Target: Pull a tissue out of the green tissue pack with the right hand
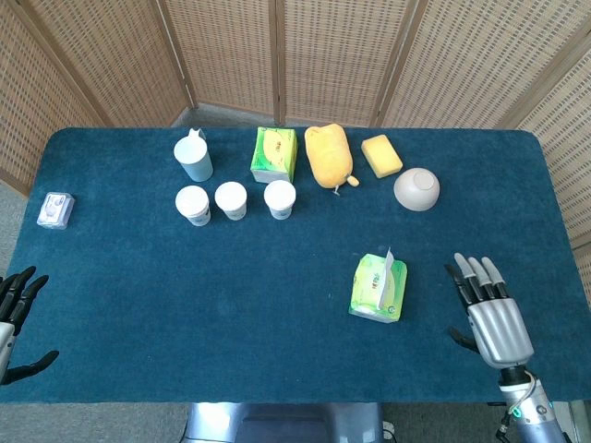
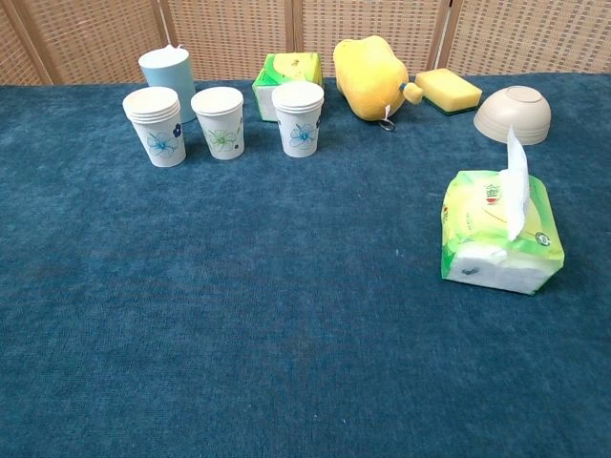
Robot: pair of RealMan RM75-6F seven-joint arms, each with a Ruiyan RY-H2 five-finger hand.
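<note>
The green plastic tissue pack is lying in the lower right of the head view on the dark blue cloth-covered table, with a white tissue standing up out of its top slot. The silver-and-black right hand is hovering at the lower right, near the pack but apart from it, fingers spread and holding nothing. The black left hand is showing at the lower left edge, fingers apart and empty. Three white paper cups with flower prints are standing in a row in the upper left of the chest view.
</note>
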